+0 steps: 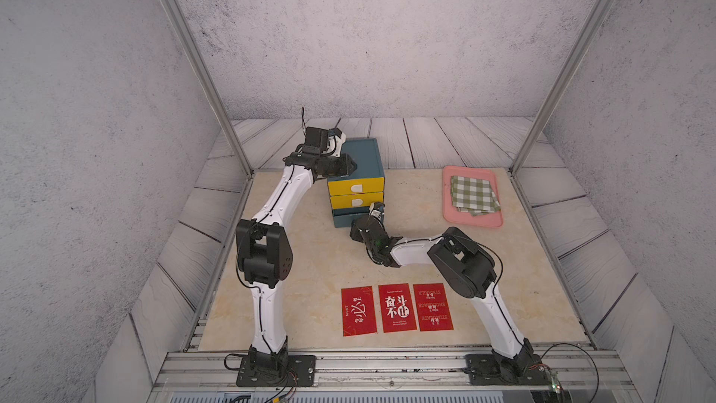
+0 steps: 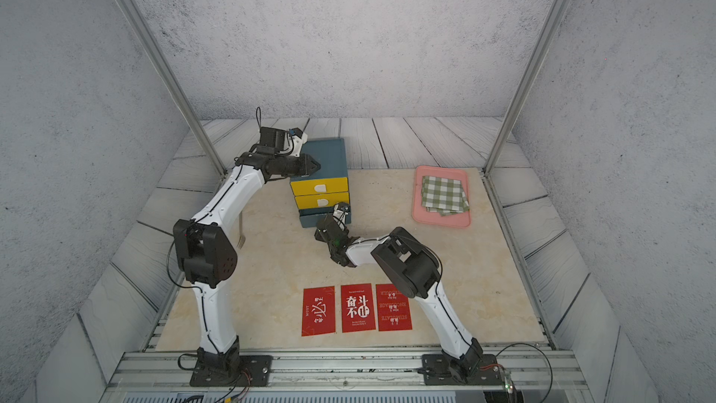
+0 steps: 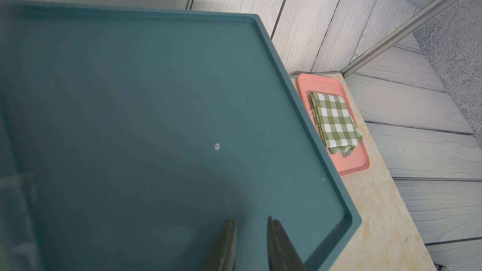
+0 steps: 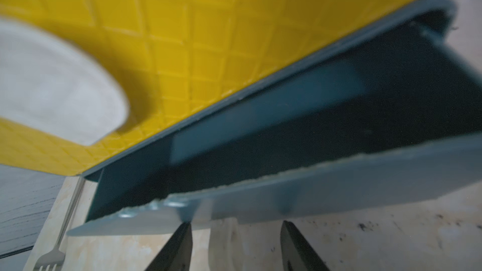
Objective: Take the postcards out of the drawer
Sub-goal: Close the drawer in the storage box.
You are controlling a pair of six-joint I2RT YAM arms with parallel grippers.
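Postcards [image 1: 397, 308] red, white lettering and Chinese characters. Cabinet [image 1: 362, 157] teal; upper two drawer fronts [image 1: 341, 187] yellow with embossed diamond grid, white handles [image 1: 357, 188]; bottom drawer [image 1: 345, 220] teal. Tray [image 1: 474, 222] far right pink, cloth [image 1: 473, 193] on it green-white check. Table [image 1: 310, 265] beige marble, dark specks. Surround [image 1: 426, 141] pale grey wood-plank print; walls [image 1: 387, 32] mottled grey. Arms [image 1: 284, 195] white, black joints.

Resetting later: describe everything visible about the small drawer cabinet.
The drawer cabinet is a small teal, plastic-looking box with a rimmed top, upright on the beige table. Two yellow drawers with white handles are shut; the teal bottom drawer is partly open, the right gripper at its front, the left gripper above the top.
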